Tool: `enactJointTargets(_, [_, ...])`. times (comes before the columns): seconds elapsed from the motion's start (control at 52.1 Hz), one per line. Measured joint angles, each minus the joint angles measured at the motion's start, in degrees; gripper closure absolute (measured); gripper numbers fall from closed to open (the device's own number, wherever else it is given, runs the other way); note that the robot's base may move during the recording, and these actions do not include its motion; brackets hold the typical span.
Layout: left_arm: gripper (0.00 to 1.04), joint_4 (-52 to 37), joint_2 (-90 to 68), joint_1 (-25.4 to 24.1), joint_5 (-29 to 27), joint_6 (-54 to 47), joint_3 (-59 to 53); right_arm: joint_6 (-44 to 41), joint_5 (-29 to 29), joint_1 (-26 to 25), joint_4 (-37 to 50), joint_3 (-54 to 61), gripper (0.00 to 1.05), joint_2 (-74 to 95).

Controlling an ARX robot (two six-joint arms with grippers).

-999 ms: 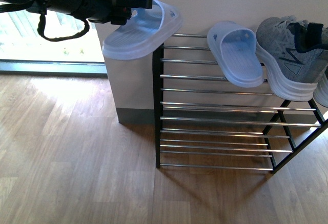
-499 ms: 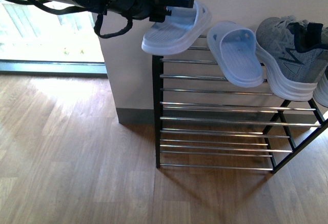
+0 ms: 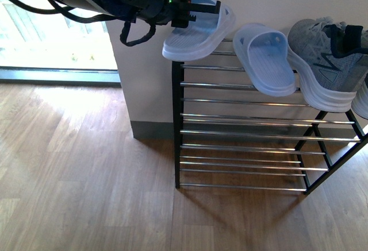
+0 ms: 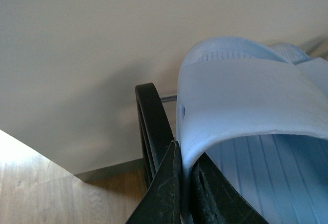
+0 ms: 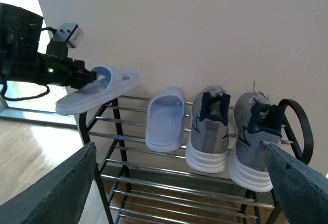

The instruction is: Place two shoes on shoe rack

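Two grey sneakers stand side by side on the top tier of the shoe rack, heels outward. In the front view one sneaker shows whole on the shoe rack, the other only at the right edge. My left gripper is shut on the strap of a light blue slide sandal, held just above the rack's left top corner. The strap edge is pinched between its fingers. My right gripper is open, back from the rack and facing it.
A second light blue sandal lies on the top tier between the held sandal and the sneakers. A white wall rises behind the rack, with a bright glass door to its left. Wooden floor spreads in front.
My left arm has carried the sandal to the right, from beside the white wall to over the rack's left top end. The shoes on the rack have not moved.
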State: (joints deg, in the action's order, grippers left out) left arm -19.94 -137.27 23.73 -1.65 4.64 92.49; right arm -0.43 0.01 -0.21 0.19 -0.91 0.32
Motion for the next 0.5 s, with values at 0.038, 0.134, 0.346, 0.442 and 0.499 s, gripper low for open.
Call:
enactJointTargets(0.038, [1.03, 0.26, -0.46, 0.28, -0.37, 0.07, 0.55, 0.00, 0.00, 0.00, 0.00, 0.00, 0.09, 0.00])
enactJointTargets(0.134, [1.03, 0.87, -1.81, 1.09, -1.40, 0.04, 1.33, 0.00, 0.02, 0.00, 0.00, 0.00, 0.09, 0.00])
enactJointTargets(0.346, [1.03, 1.31, -3.85, 2.51, -3.43, -0.09, 1.51, 0.00, 0.02, 0.00, 0.00, 0.00, 0.09, 0.00])
enactJointTargets(0.442, [1.03, 1.31, -3.85, 2.51, -3.89, -0.02, 1.51, 0.02, 0.00, 0.00, 0.00, 0.00, 0.09, 0.00])
enactJointTargets(0.499, [1.03, 1.31, -3.85, 2.49, -3.98, -0.04, 1.51, 0.02, 0.00, 0.00, 0.00, 0.00, 0.09, 0.00])
